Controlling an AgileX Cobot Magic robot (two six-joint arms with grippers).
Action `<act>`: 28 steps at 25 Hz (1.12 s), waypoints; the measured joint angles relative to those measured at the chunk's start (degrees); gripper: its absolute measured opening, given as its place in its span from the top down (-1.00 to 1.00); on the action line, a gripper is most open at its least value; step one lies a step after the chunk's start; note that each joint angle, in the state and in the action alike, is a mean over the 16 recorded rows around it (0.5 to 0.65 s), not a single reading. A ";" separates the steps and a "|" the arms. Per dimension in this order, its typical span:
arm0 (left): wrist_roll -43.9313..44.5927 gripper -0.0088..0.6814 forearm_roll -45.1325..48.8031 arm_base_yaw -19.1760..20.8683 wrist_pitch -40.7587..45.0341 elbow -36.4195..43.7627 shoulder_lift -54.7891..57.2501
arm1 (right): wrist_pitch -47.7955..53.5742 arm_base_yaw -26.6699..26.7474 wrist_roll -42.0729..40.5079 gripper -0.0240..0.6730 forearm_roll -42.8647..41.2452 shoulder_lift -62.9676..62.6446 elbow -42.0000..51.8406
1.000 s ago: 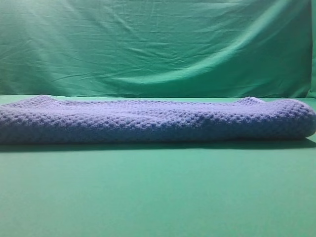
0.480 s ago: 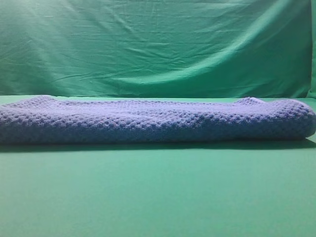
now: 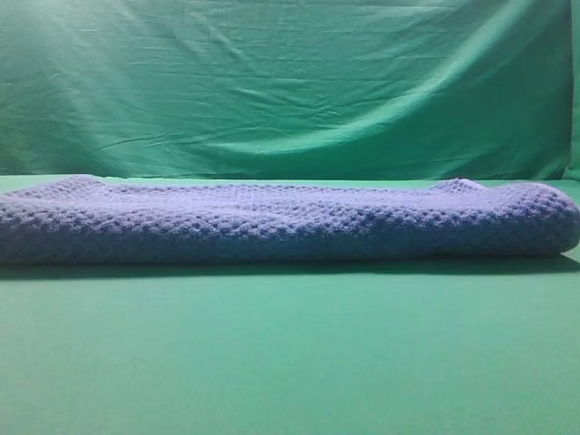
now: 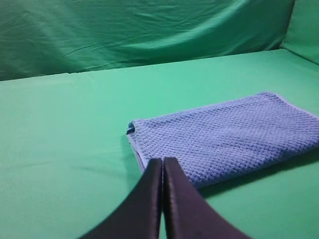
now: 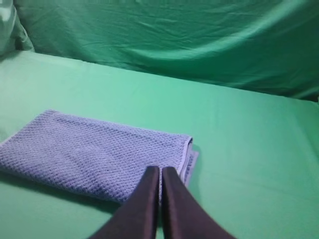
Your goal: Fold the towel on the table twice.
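Blue-grey waffle-weave towel (image 3: pixel 290 222) lies folded on smooth green table (image 3: pixel 290 353); both arms' jaws pressed together, holding nothing.

The left gripper (image 4: pixel 162 162) has its jaws pressed together — nothing between them. The right gripper (image 5: pixel 160 170) matches — closed, empty.

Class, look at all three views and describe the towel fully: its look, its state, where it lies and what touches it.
The towel is a thick blue-grey cloth with a bumpy waffle weave and thin pale edging. It lies flat on the green table as a long, narrow, layered rectangle; stacked edges show at its short ends. Only the table touches it. The left claw and right claw, both shut, hover at those ends.
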 joint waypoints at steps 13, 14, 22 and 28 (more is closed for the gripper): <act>-2.42 0.97 1.77 0.00 -15.10 14.73 -2.21 | -15.67 0.00 -0.65 0.93 1.33 -8.89 17.06; -2.46 0.97 1.96 0.00 -16.14 15.69 -2.21 | -16.93 0.00 -0.69 0.93 1.33 -8.98 18.33; -2.54 0.97 3.29 0.00 -20.75 20.42 -2.21 | -25.15 0.00 -0.98 0.93 1.35 -9.03 26.83; -2.59 0.97 3.34 0.00 -21.08 20.94 -2.21 | -27.79 0.00 -1.15 0.93 1.35 -9.03 30.01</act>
